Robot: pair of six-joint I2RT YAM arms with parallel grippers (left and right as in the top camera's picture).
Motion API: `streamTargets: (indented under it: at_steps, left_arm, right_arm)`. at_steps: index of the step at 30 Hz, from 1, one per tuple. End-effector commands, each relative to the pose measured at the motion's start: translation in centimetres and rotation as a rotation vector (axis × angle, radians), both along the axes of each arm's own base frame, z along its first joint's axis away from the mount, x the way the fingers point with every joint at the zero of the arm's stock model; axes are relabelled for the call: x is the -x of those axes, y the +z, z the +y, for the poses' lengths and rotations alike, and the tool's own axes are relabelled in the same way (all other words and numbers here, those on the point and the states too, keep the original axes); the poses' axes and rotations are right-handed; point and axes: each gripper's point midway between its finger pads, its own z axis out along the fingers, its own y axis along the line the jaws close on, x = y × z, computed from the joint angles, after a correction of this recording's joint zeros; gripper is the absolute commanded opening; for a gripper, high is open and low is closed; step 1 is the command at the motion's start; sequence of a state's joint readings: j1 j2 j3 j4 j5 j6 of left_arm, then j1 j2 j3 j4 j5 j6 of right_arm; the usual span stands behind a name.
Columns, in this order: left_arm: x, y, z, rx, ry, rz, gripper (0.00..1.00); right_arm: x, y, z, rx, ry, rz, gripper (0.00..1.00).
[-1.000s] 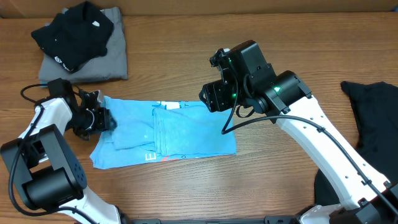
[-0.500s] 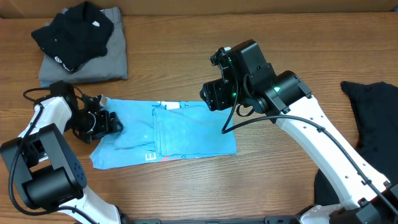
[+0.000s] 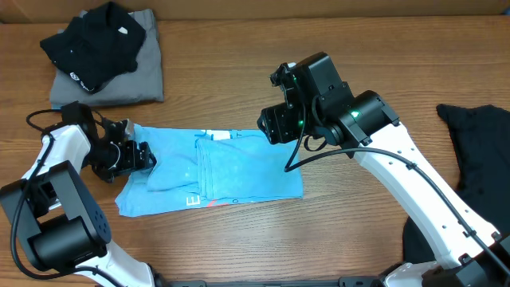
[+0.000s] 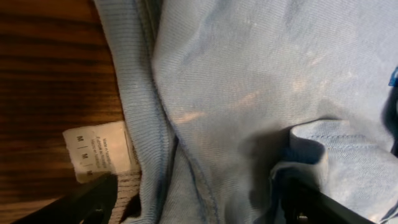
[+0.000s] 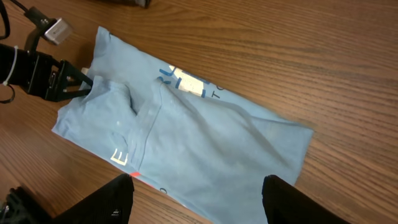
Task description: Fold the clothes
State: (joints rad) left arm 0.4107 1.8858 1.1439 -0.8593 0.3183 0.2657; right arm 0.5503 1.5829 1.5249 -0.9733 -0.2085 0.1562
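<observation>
Wooden table [image 3: 239, 72]: blue T-shirt [image 3: 231, 171] lies partly folded, left of centre, long axis 9-to-3, slightly tilted. The left gripper [image 3: 142, 155] sits at its 9 o'clock end, right on the cloth, so that's the nearer arm; the shirt body runs toward 3 from it. The right gripper [image 3: 275, 127] hangs above the 1 o'clock corner, fingers spread, nothing held. Left wrist view: fingers [image 4: 93, 199] spread with the ribbed edge between them, probably not pinching, but the view's tight. It alone shows the size tag [image 4: 96, 152]; the overhead view shows almost the full outline.
</observation>
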Motion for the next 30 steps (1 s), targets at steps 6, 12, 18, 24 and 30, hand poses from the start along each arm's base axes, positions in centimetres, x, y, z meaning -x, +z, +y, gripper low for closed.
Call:
streamTargets:
  at_steps: [6,12,18,24,30]
  left_arm:
    - [2.2,-2.8,0.4,0.197,0.040,-0.007,0.85]
    - [2.1,-1.4,1.1,0.309,0.034,-0.131,0.84]
    - [2.2,-1.6,0.3,0.300,0.001,-0.109,0.81]
    - [3.0,-3.0,-0.9,0.195,-0.073,0.002,0.77]
    - [3.9,-4.0,-0.4,0.066,-0.070,0.114,0.64]
  right_arm:
    - [-0.1,1.1,-0.1,-0.007,-0.002,-0.026,0.70]
    - [-0.2,1.1,-0.1,-0.008,-0.002,-0.028,0.74]
    - [-0.2,1.2,-0.1,-0.010,-0.003,-0.031,0.75]
    - [-0.2,1.2,-0.1,-0.011,-0.003,-0.031,0.75]
    - [-0.2,1.2,-0.1,-0.010,-0.003,-0.031,0.75]
